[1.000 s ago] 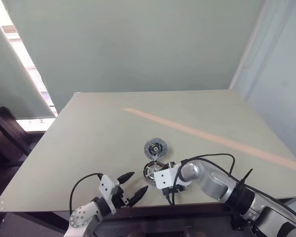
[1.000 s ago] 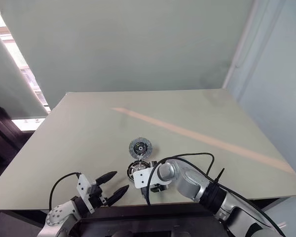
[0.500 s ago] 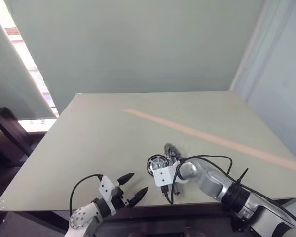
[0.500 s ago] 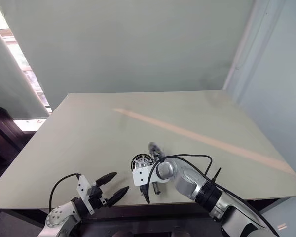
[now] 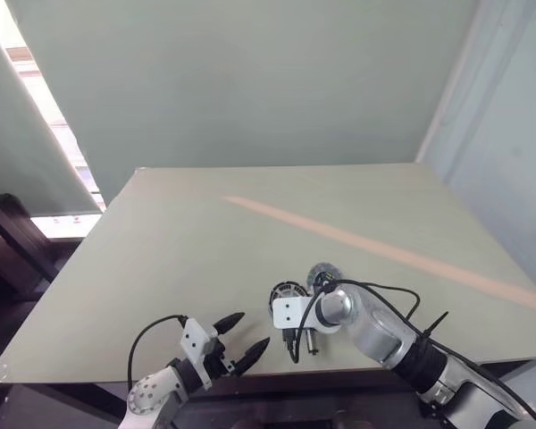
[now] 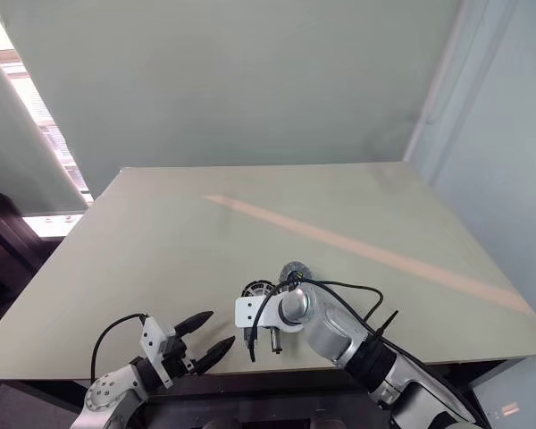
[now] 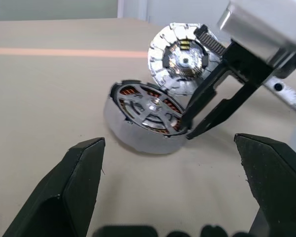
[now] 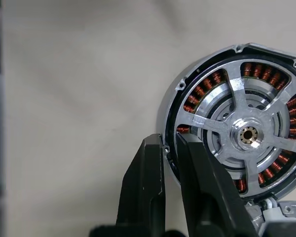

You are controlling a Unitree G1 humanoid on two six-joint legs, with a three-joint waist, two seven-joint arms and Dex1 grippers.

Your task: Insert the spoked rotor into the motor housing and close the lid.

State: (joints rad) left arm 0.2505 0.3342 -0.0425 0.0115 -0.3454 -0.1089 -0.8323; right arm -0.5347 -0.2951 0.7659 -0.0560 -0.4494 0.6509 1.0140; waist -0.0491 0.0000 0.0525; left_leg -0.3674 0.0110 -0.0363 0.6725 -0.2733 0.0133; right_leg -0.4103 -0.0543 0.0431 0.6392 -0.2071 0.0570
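At the near left edge of the counter (image 5: 161,268) we see the left gripper (image 5: 236,339), its jaws spread wide with nothing between them, hanging just off the counter's front edge and pointing toward the parts. From its wrist camera the two dark fingertips (image 7: 76,182) frame what the head views leave too small to read: the motor housing (image 7: 145,118) lies on the counter with the spoked rotor (image 7: 149,106) already seated inside it, copper windings showing between the spokes. Just beside it, on the far side, the lid (image 7: 183,59) leans tilted with its dark centre facing the camera. To the right of the left arm, in the head view, the housing (image 5: 287,293) is a small dark disc partly covered by the right wrist's white bracket, and the lid (image 5: 322,272) peeks out just behind the arm; whether the lid touches the housing we cannot tell there. The right gripper (image 8: 168,148) reaches down at the housing's edge with its jaws drawn narrow, clamped on the housing's rim: one finger outside the wall, the other just inside it. Its wrist camera shows the rotor's (image 8: 248,134) hub and spokes close up, though the far side of the housing is cut off, and only a sliver of the lid shows at the corner.
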